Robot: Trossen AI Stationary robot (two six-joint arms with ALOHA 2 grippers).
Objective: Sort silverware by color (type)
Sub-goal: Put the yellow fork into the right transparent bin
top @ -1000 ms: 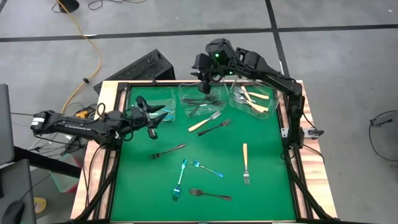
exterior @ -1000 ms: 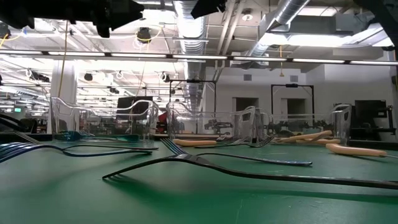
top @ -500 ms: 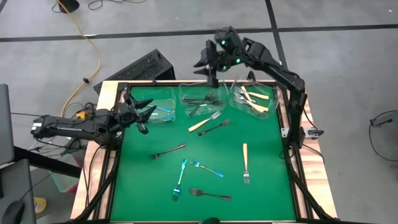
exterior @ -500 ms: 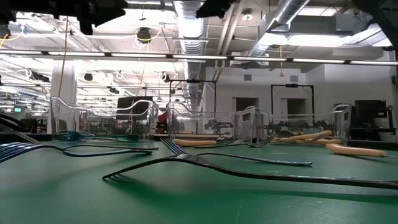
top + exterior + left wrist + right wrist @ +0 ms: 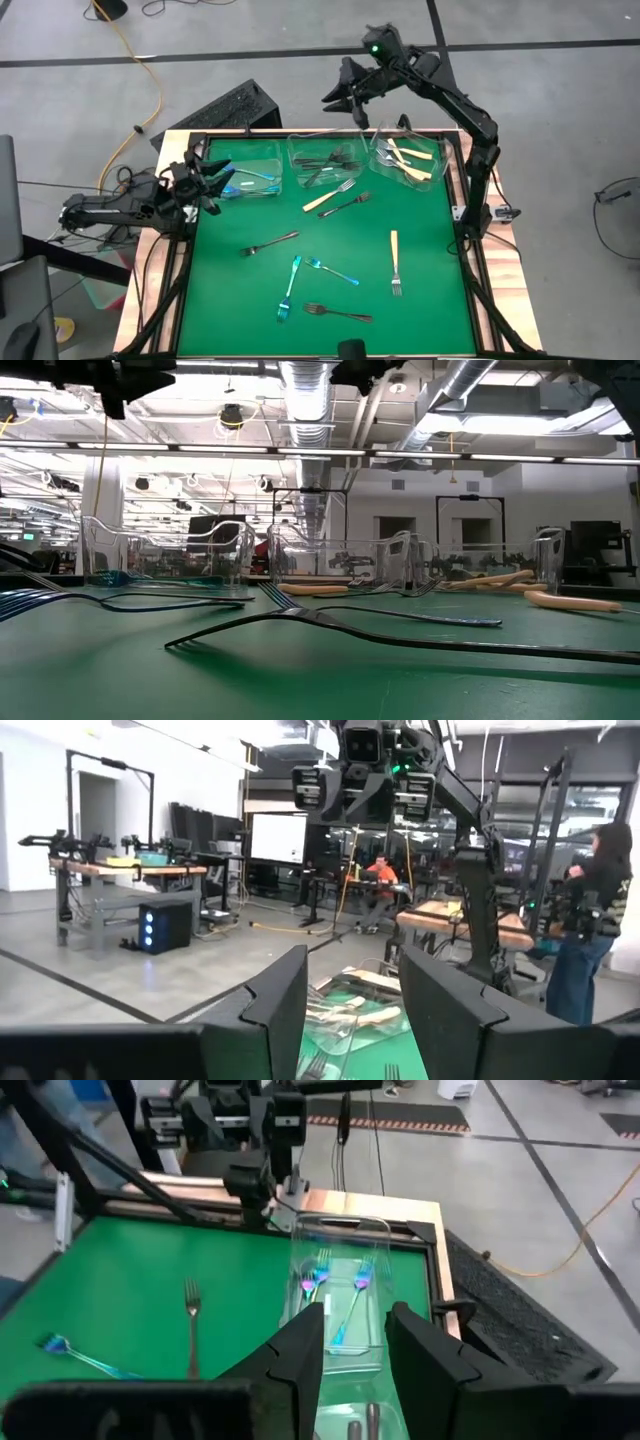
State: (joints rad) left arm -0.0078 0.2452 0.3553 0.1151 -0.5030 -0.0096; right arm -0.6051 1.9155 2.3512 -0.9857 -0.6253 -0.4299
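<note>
Several forks lie loose on the green mat: a cream-handled one point(image 5: 328, 196) beside a dark one point(image 5: 345, 205), another dark one point(image 5: 268, 243), two blue-teal ones point(image 5: 290, 288) point(image 5: 333, 270), a dark one point(image 5: 337, 312) near the front, and a cream one point(image 5: 395, 262). Three clear tubs stand along the far edge: the left point(image 5: 250, 170) holds blue forks, the middle point(image 5: 325, 160) dark ones, the right point(image 5: 405, 155) cream ones. My left gripper point(image 5: 205, 180) point(image 5: 352, 960) is open at the table's left edge beside the left tub. My right gripper point(image 5: 345, 95) point(image 5: 357, 1312) is open, high beyond the far edge.
A black frame point(image 5: 180, 140) borders the mat. A black box lies on the floor past the far left corner. The mat's right side point(image 5: 430, 230) holds few forks. A person point(image 5: 590, 910) stands in the room behind.
My left gripper has drawn back from over the mat near the left tub toward the table's left edge. My right gripper has risen from above the middle tub and moved out past the far edge. The forks on the mat have stayed put.
</note>
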